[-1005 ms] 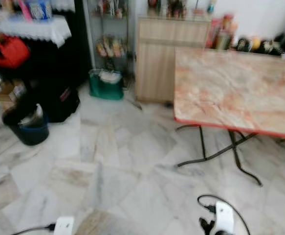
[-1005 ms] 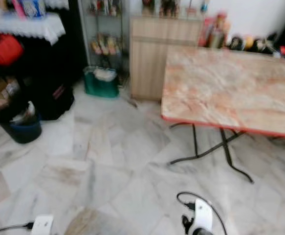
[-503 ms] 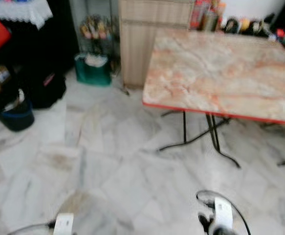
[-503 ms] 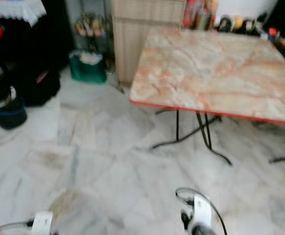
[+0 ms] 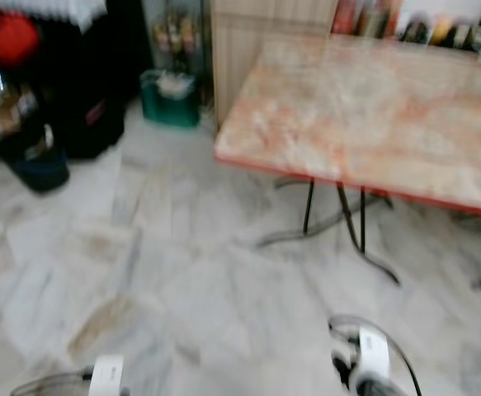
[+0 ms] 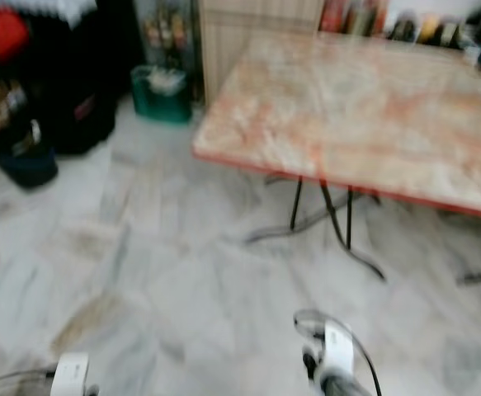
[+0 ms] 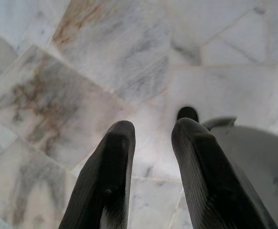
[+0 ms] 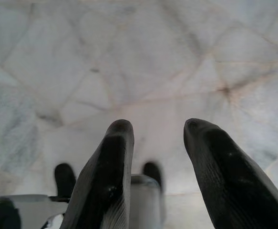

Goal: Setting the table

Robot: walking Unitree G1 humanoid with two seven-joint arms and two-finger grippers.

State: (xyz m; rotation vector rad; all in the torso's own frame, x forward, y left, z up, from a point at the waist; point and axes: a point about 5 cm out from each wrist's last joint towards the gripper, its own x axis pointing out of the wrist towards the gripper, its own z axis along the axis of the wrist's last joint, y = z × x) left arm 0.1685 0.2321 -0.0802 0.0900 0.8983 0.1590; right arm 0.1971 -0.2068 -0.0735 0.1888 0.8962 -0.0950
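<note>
Left claw (image 7: 150, 131) parted over floor (image 7: 105, 62)

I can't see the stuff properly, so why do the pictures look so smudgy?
Left and right eye views: everything is smeared, the table and the dark bucket have soft edges, likely because the robot is walking. Left wrist view: the left gripper is fuzzy up close, the marble floor fairly sharp. Right wrist view: the right gripper is soft too, no glare.

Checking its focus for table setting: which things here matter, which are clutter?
Job: marble-topped table; left gripper and right gripper, both open, empty, hanging over the floor.
Clutter: green basket; dark bucket; wooden cabinet; bottles behind the table.
</note>
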